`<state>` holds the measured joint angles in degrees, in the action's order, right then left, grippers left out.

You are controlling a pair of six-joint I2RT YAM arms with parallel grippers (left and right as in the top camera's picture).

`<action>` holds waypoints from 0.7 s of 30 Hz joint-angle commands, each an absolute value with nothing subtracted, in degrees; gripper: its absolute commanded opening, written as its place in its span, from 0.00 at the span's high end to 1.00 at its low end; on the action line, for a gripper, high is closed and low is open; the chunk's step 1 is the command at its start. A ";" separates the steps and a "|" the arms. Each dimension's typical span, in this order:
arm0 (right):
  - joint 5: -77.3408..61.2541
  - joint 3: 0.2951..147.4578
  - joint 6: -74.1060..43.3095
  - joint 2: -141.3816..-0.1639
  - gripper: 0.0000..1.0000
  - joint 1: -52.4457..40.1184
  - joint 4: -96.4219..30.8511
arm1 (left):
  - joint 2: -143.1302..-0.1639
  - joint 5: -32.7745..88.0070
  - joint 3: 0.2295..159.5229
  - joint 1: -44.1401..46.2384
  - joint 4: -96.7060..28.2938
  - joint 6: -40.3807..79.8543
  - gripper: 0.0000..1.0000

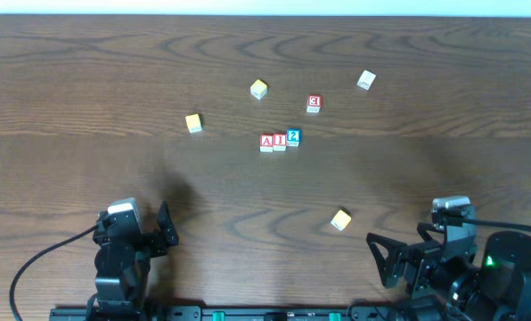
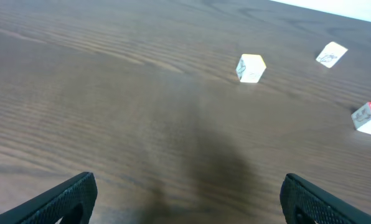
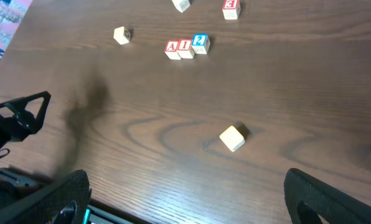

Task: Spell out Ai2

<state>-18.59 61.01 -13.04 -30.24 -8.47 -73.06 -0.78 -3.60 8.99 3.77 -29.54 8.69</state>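
Note:
Three letter blocks stand side by side near the table's middle: a red A block (image 1: 266, 142), a red I block (image 1: 280, 141) and a blue 2 block (image 1: 293, 136), the 2 set slightly farther back. They also show in the right wrist view: the A (image 3: 172, 49), the I (image 3: 185, 48) and the 2 (image 3: 200, 43). My left gripper (image 1: 154, 230) is open and empty at the front left. My right gripper (image 1: 392, 260) is open and empty at the front right. Both are far from the row.
Loose blocks lie around: a red 3 block (image 1: 314, 102), a yellow block (image 1: 193, 123), a pale yellow block (image 1: 258, 88), a white block (image 1: 365, 80) and a tan block (image 1: 340, 219) in front of the right arm. The left wrist view shows a yellow block (image 2: 251, 68).

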 commanded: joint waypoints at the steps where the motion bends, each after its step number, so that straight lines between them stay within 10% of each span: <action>1: -18.59 61.06 -13.67 -30.11 0.01 -8.32 -73.12 | -0.19 -3.01 8.03 3.40 -29.32 6.83 0.05; 21: -18.61 61.06 -13.67 -30.11 0.01 -8.32 -73.12 | -0.25 -3.09 8.03 3.40 -29.34 5.13 0.05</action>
<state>-18.59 61.01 -13.04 -30.24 -8.47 -73.06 -0.69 -3.36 8.99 3.77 -29.54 5.91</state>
